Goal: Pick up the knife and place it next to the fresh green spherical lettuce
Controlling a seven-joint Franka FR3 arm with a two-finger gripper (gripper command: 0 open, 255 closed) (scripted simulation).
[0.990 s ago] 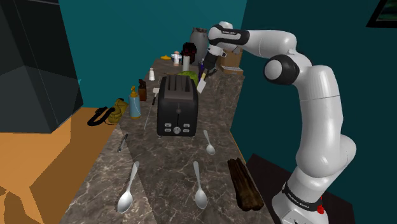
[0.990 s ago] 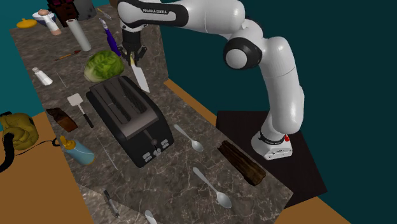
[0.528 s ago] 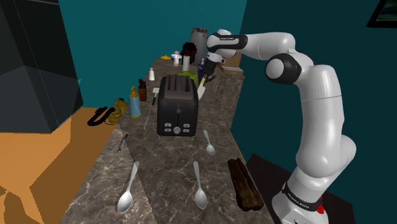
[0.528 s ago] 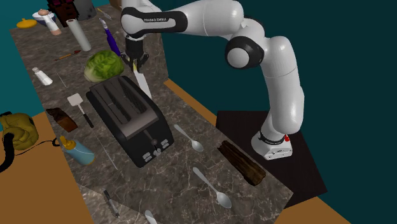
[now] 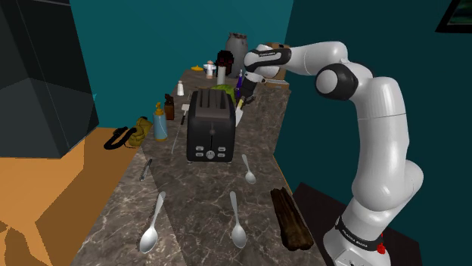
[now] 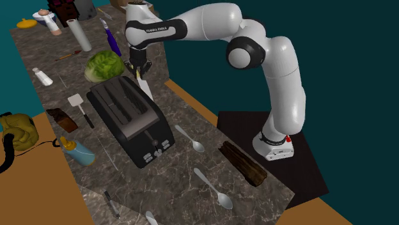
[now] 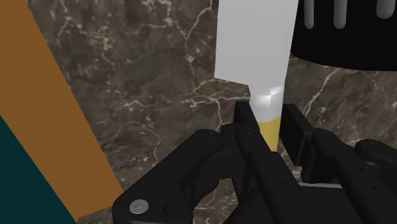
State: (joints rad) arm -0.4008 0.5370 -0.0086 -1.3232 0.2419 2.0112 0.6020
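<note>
My gripper [image 6: 139,69] is shut on the knife's yellow handle [image 7: 270,129], and the broad white blade [image 7: 254,44] points down at the marbled countertop [image 7: 146,95]. In the second exterior view the blade [image 6: 146,88] hangs just off the black toaster's [image 6: 128,118] far corner. It is a short way to the right of the green round lettuce [image 6: 102,65]. In the shoulder view the gripper [image 5: 243,94] and the blade [image 5: 240,114] sit right of the toaster [image 5: 210,125], with a sliver of lettuce [image 5: 222,88] behind it. I cannot tell whether the blade tip touches the counter.
A purple bottle [image 6: 112,39] and a white roll [image 6: 80,34] stand beyond the lettuce. A spatula [image 6: 81,110] lies beside the toaster. Spoons [image 6: 190,139] [image 6: 214,189] and a dark log-like block [image 6: 243,163] lie toward the stand. The counter's edge [image 6: 192,102] runs close by the gripper.
The gripper has come down with the knife, lowering the blade from above the toaster's corner to close over the counter beside it, near the lettuce.
</note>
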